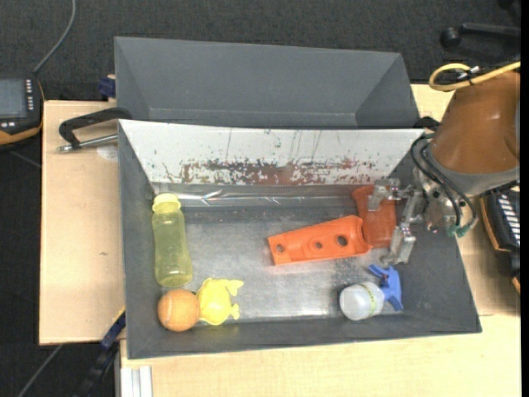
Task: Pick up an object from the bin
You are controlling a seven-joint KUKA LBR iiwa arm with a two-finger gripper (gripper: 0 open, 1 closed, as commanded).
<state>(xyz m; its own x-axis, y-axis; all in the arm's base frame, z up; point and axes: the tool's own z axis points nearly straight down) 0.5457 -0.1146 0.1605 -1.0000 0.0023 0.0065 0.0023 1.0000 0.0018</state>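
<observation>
I see the gripper [394,222] at the bin's [136,246] right side, jaws open around the right end of the orange bar [318,245], which lies mid-floor; a white bottle [360,301] lies just below

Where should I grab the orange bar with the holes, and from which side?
Grip the orange bar across its short width near the middle, coming straight down. It lies flat on the bin floor, long and thin, slanting up to the right, with bare floor along both long edges. Its right end by the gripper looks bulkier.
</observation>
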